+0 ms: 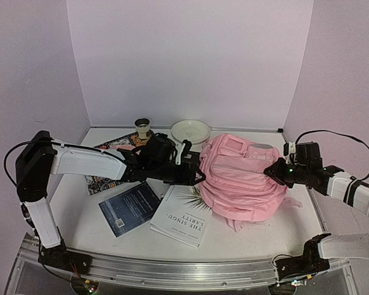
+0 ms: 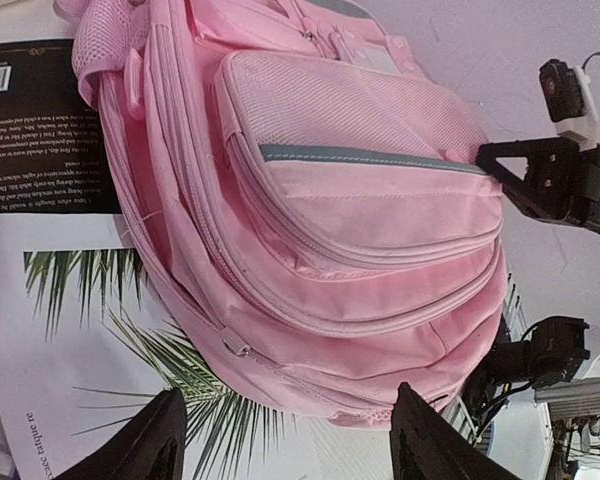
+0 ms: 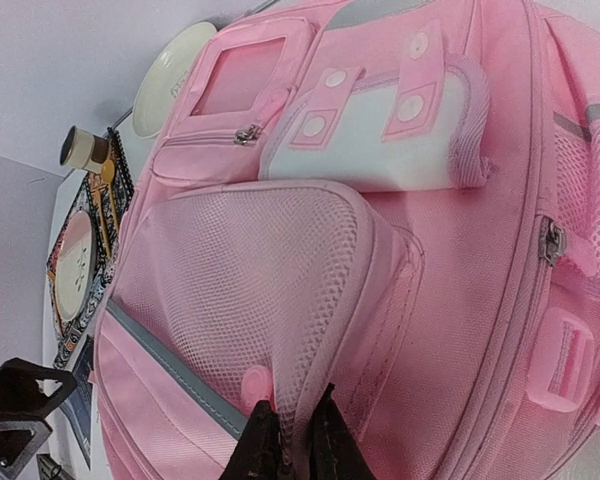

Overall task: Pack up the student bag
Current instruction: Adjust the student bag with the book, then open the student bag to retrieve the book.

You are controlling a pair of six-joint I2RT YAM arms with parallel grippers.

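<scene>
The student bag, a soft pink backpack, lies on its back on the table right of centre. It fills the left wrist view and the right wrist view. My left gripper is open at the bag's left side. In its wrist view the black fingertips stand wide apart, with the bag's edge and a book just ahead of them. My right gripper is at the bag's right side. In its wrist view it is shut on a raised fold of the mesh front pocket's edge.
A white book with palm leaves lies partly under the bag's left edge. A dark blue book lies beside it, and a patterned book lies further back under the left arm. A white plate and a small cup stand by the back wall.
</scene>
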